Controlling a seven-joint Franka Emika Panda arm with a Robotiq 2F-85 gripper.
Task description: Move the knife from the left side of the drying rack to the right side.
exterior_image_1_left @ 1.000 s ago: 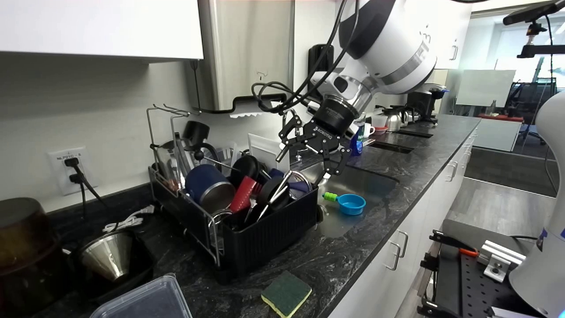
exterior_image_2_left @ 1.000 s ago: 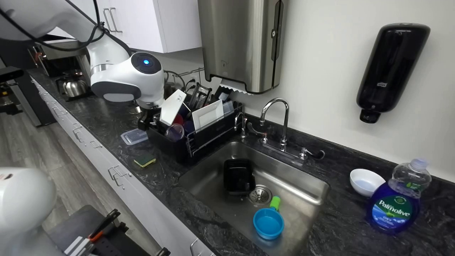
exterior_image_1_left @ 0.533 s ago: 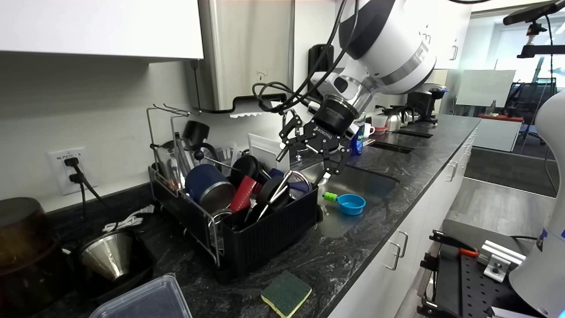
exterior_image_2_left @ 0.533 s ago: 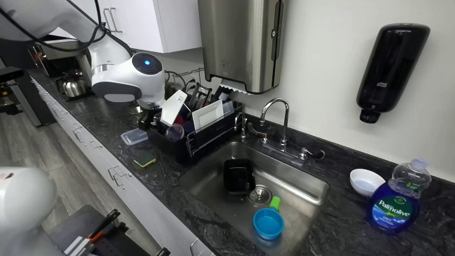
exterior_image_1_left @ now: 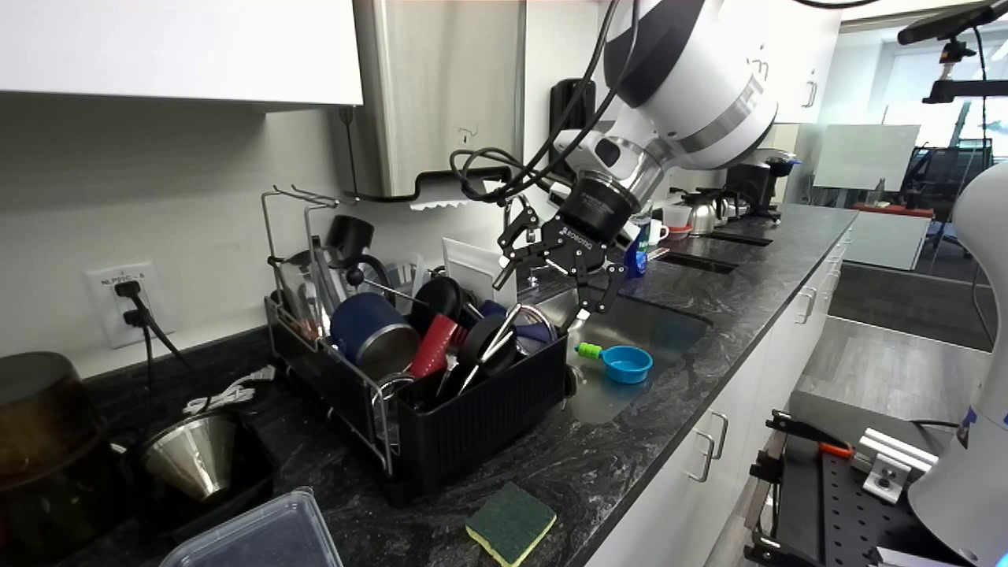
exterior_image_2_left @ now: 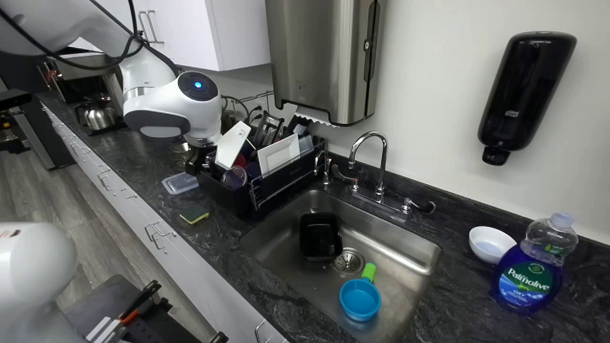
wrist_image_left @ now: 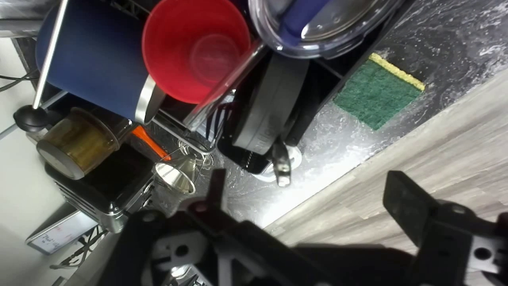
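1. Drying rack [exterior_image_1_left: 484, 421]: it stands on the counter [exterior_image_1_left: 583, 468] beside the sink [exterior_image_1_left: 665, 323], tightly loaded. The knife cannot be picked out in any view. By the task sentence it should be at the rack's left side; which end counts as left is uncertain.

2. Blue mug [exterior_image_1_left: 374, 335] and red cup [exterior_image_1_left: 433, 346]: keep the fingers clear of both. They lie tilted and would likely shift if nudged.

3. Metal rods [exterior_image_1_left: 504, 327]: these stick up near the rack's front wall. Confirm which piece is the knife before committing to a grasp.

4. Gripper [exterior_image_1_left: 535, 303]: it hangs near the rack, fingers spread wide, nothing visible between them. The step in hand appears to be the approach. Turn the fingers across the knife's handle, descend in line with it, close on the handle rather than the blade, and lift straight until clear before travelling sideways.

5. Hidden, both exterior views: crowded contents mask the rack's floor.

6. Hidden, wrist view, from the left: the red cup covers whatever lies beneath it; a dark piece [wrist_image_left: 281, 161] with a bright end could be a handle, but blur prevents confirmation; a clear container [wrist_image_left: 341, 20] is cut off by the top edge.
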